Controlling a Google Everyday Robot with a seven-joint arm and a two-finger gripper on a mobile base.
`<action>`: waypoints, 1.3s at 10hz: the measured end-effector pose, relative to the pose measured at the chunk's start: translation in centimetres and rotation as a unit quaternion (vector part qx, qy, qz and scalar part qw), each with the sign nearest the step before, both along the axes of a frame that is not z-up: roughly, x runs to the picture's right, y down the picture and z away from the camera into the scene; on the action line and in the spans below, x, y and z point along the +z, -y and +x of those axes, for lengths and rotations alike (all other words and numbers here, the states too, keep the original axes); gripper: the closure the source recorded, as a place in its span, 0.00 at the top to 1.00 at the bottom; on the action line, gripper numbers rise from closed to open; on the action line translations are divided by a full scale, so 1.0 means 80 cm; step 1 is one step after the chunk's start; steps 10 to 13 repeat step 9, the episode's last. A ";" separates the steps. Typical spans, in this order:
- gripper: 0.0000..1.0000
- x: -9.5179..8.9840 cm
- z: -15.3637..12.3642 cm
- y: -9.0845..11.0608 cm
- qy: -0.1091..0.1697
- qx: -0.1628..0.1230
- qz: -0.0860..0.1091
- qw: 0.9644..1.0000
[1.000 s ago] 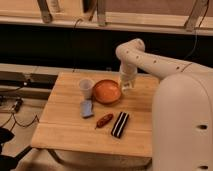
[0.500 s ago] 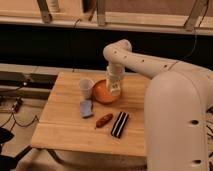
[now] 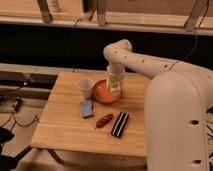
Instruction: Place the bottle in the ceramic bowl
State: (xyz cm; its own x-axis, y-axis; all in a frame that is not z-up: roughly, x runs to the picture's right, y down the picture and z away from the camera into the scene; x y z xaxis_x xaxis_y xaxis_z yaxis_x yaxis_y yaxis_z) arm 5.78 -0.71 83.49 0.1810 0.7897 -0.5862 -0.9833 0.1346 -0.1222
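Wooden tabletop (image 3: 65, 130), bare near its front edge; claw (image 3: 115, 89) lowered over ceramic bowl (image 3: 102, 92), opening.

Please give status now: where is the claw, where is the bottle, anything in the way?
Claw over right side of ceramic bowl. No bottle seen at the claw. Plastic cup stands left of the bowl, off the path.

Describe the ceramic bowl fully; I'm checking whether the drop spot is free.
The ceramic bowl is round, shallow and orange-red with a darker rim, glossy like glazed pottery. It sits upright on the wooden table, just right of the translucent plastic cup. The claw hangs over its right side, covering that part of the rim. The visible inside looks bare.
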 end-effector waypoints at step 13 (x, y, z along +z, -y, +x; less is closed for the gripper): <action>0.80 0.000 0.001 0.000 -0.001 0.000 0.001 1.000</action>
